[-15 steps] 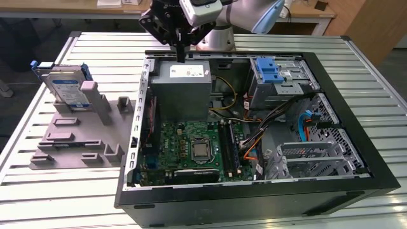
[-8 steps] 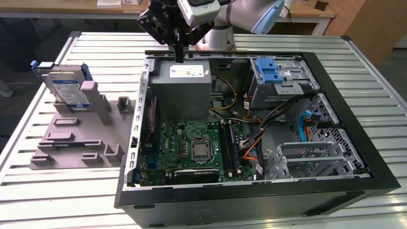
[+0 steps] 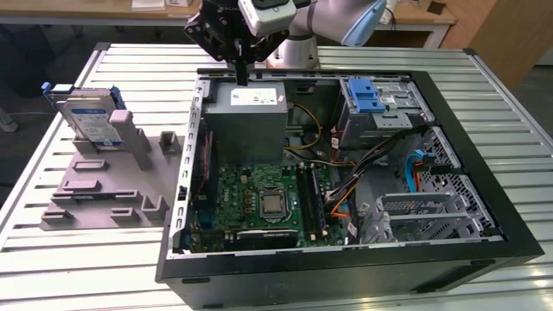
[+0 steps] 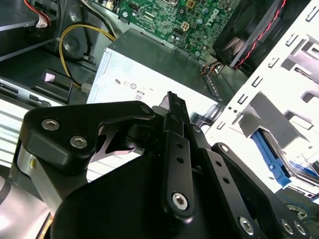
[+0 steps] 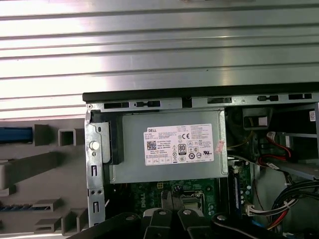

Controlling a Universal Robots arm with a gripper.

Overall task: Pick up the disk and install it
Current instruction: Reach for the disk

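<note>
Disk [image 3: 90,123] stands on edge in grey fixture [image 3: 103,194] on counter [image 3: 78,259], at the exterior view's left of open PC case [image 3: 484,168], well apart from arm [image 3: 346,19]. I read the jaws as pressed together w/ nothing between, tips pointing down just over far edge of PSU box [image 3: 246,123]. Motherboard [image 3: 259,201] lies nearer the camera, inside case.

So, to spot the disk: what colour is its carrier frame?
Blue; the disk shows best in the exterior view.
</note>
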